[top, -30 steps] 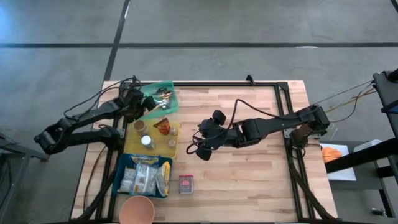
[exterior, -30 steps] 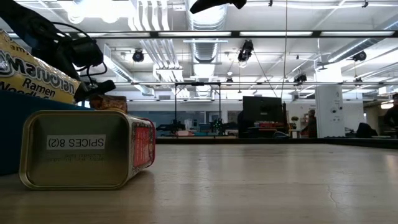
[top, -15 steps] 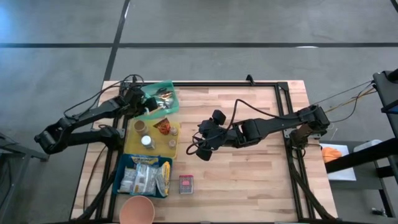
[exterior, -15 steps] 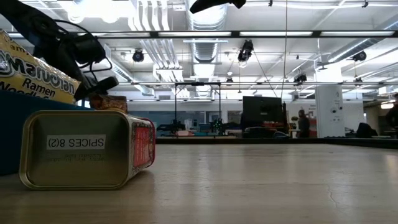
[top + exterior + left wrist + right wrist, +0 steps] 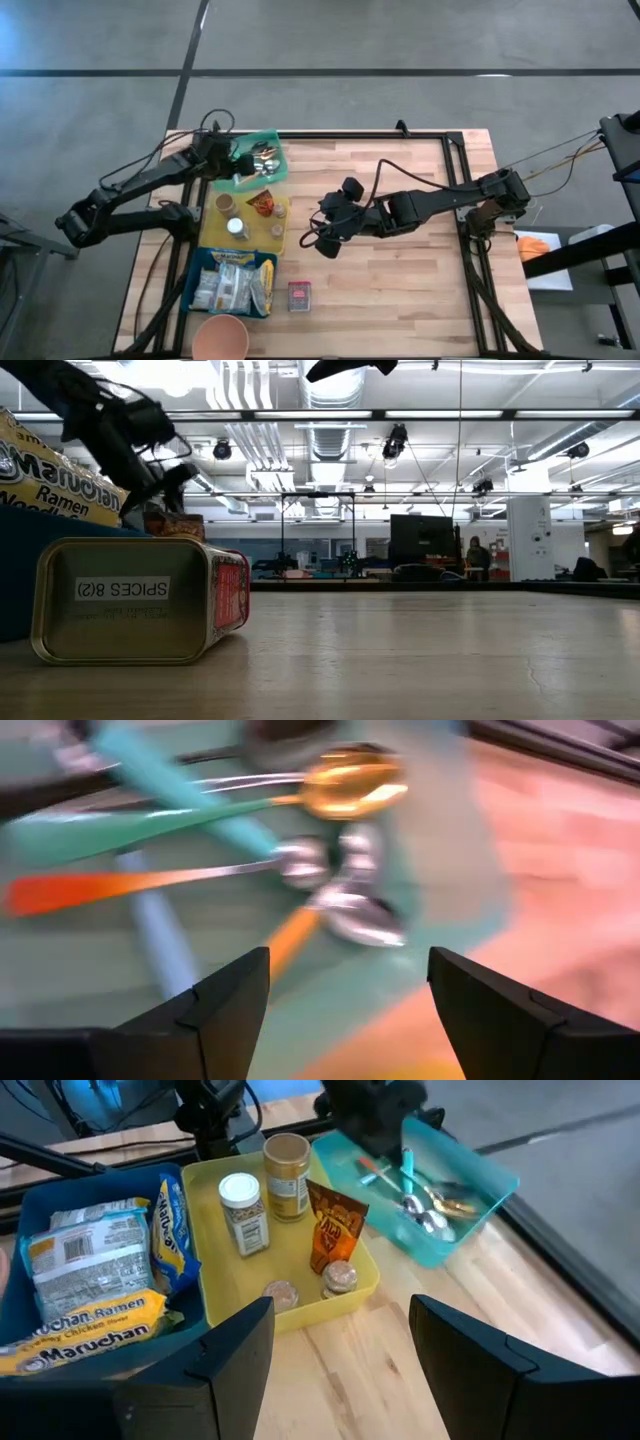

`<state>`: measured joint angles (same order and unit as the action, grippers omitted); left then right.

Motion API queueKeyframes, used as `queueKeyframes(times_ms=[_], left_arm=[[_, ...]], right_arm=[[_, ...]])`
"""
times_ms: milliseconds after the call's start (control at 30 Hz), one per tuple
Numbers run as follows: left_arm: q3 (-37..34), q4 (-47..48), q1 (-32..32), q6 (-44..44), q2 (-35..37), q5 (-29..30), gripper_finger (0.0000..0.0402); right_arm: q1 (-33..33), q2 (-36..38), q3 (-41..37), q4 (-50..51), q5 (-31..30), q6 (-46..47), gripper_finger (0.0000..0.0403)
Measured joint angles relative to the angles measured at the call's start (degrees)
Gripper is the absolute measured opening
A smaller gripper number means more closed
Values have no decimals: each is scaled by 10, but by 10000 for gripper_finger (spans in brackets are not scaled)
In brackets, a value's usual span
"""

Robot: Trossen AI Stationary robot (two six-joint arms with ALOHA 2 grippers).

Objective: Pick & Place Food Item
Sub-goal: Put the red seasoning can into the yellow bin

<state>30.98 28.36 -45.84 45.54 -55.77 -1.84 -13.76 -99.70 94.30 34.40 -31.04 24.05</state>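
Fingers of the left gripper [image 5: 345, 1010] spread apart, empty, poised over the teal bin [image 5: 262, 160] of spoons [image 5: 340, 890] just beyond the yellow tray [image 5: 212, 232], on the tray's far side from the blue bin

Blue bin [image 5: 201, 262]: touching the yellow tray's near end; holds ramen packets [image 5: 232, 286], lying flat, one printed "Maruchan"

Orange cup [image 5: 221, 340]: in front of the blue bin, well apart from the yellow tray, at the table's front edge

Yellow tray contents: brown-lidded jar [image 5: 286, 1175] and white-lidded shaker [image 5: 244, 1213], both upright, side by side; orange snack pouch [image 5: 335, 1225] standing at the side toward the teal bin; two small round items [image 5: 310, 1286] by the tray's right rim

Spice tin [image 5: 299, 295]: lying on its side on the bare wood, right of the blue bin, near the yellow tray's lower right corner; underside label reads "SPICES 8(2)"

Right gripper [image 5: 328, 236]: just right of the yellow tray, above the table's middle, fingers parted with nothing between them, wrist camera facing the tray

Person [image 5: 477, 555]: far off in the room behind the table
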Motion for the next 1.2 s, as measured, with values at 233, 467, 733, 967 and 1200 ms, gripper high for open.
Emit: queueKeyframes(times_ms=[233,467,733,967,1200], left_arm=[[87,44,10,-79,0,-153,277],[166,118,85,-136,0,-183,277],[174,135,176,-139,-3,-183,277],[174,142,203,-141,-10,-183,277],[174,160,205,-145,-11,-184,277]], right_arm=[[-1,0,-3,31,180,-3,233],[-42,-28,-23,25,239,-153,233],[-58,-103,-27,-47,365,-203,233],[-64,-133,-27,-119,388,-171,233],[-67,-158,-26,-162,392,-198,233]])
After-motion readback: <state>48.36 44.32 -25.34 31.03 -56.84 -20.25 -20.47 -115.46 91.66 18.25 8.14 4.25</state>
